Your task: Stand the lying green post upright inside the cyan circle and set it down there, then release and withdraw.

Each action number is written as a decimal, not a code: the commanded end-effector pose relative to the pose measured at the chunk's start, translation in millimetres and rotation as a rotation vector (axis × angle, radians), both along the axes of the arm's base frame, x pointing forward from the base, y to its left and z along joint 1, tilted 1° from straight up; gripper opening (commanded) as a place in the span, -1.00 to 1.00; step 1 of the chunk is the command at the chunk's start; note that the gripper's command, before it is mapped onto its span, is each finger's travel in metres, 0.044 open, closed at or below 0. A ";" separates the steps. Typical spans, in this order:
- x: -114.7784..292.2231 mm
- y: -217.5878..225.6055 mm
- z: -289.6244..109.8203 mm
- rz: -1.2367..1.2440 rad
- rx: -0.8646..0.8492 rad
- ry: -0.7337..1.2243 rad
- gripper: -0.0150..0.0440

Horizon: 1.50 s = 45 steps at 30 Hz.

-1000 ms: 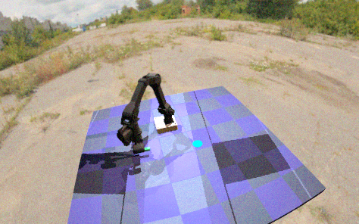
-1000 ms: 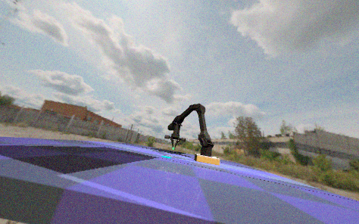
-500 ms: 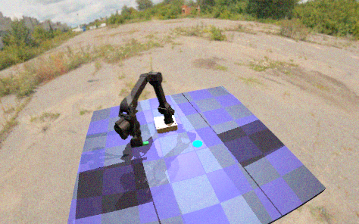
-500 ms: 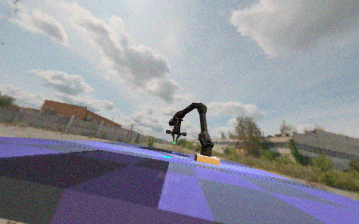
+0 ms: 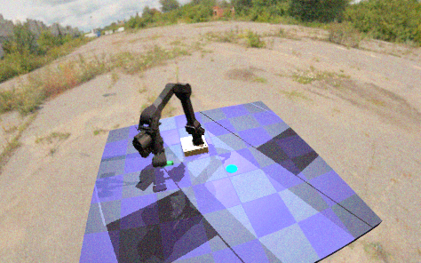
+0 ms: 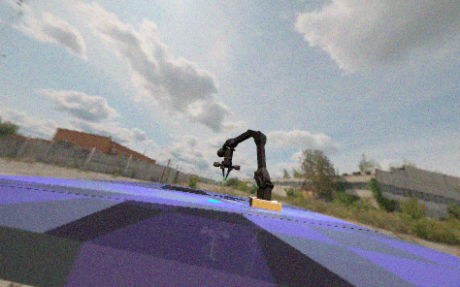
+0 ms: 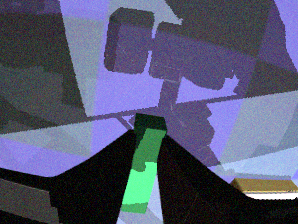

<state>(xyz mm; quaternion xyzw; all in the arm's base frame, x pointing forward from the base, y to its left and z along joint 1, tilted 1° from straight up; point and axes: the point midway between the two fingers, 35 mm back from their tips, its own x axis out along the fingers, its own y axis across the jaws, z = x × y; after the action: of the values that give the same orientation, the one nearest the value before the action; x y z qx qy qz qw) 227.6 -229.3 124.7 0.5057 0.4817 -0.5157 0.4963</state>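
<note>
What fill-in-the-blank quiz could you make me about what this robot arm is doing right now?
1. The hand is shut on the ____ post.
2. The cyan circle has ____ standing in it.
3. In the exterior view the post hangs ____ the mat, not on it.

Missing words: green; nothing; above

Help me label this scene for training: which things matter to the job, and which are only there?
Job: slim green post, clamped in the black arm's jaws; flat cyan circle.
Only there: purple and grey checkered mat; white and tan base block.
</note>
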 end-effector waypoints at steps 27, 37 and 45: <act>49.8 80.1 7.5 0.621 -0.027 -0.009 -0.42; 59.8 108.6 8.9 0.836 -0.030 -0.007 -0.42; 65.4 131.6 10.0 1.010 -0.030 -0.005 -0.42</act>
<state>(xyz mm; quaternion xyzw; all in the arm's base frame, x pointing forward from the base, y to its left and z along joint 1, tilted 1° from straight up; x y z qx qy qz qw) 292.1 -106.7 132.5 0.2294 0.6506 -0.2393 0.6832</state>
